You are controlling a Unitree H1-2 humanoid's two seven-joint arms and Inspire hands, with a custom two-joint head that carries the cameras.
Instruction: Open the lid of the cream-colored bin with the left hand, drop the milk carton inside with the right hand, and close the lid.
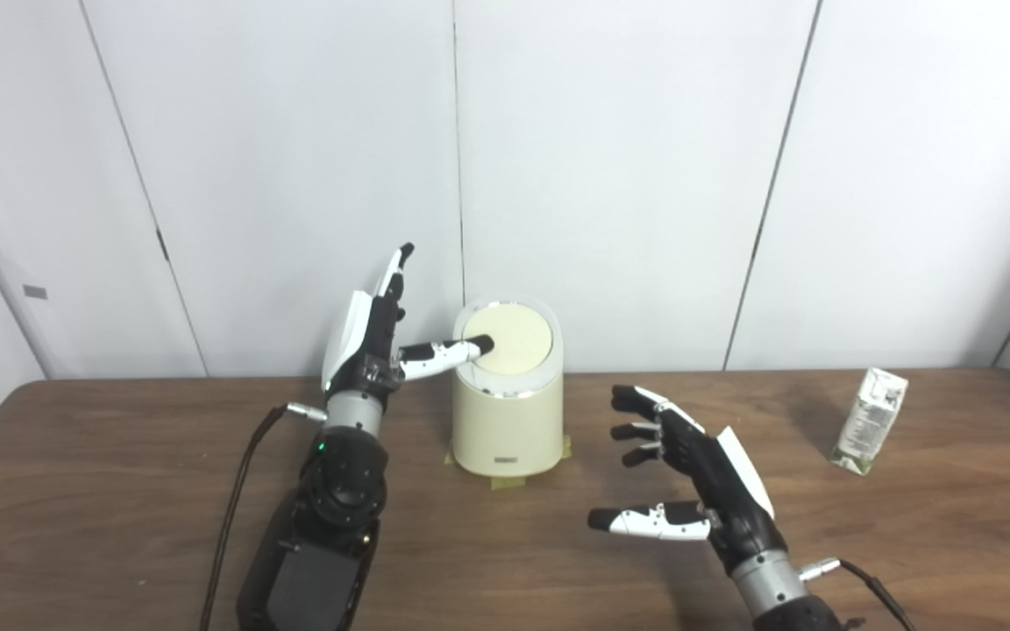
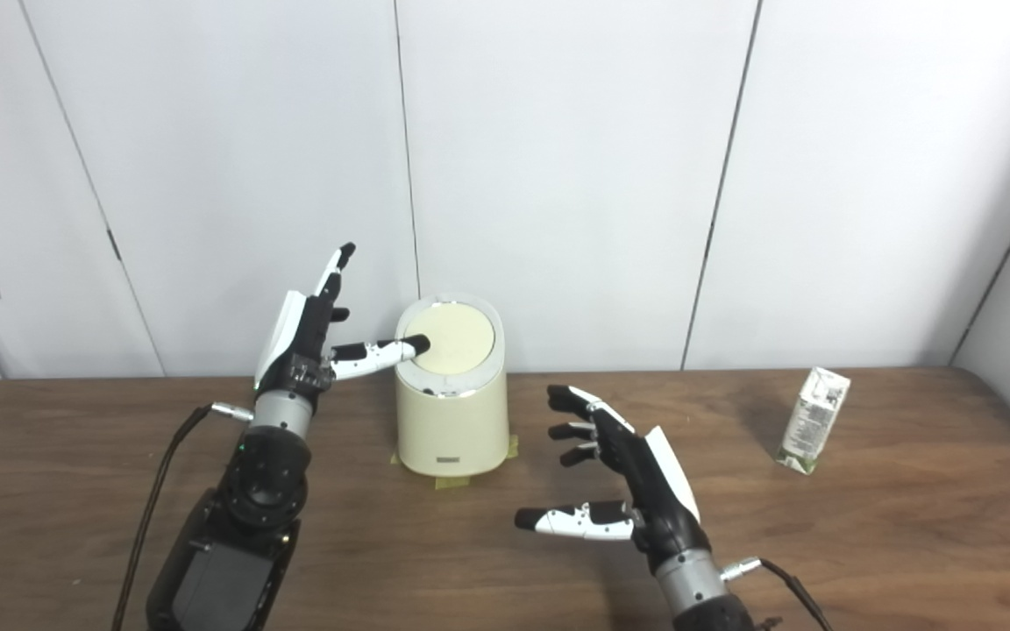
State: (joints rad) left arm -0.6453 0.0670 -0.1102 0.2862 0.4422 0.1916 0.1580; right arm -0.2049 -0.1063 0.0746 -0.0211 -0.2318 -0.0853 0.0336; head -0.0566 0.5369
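— What is the left hand [image 1: 369, 337] doing?
— Fingers spread upward, holding nothing; its thumb tip hovers over the lid [image 1: 509, 337] of the cream-colored bin [image 1: 508, 421].
— And the right hand [image 1: 689, 478]?
— Partly open and empty, hovering palm-left over the table [image 1: 119, 491]. The milk carton [image 1: 871, 421] stands tilted, well apart to its right.
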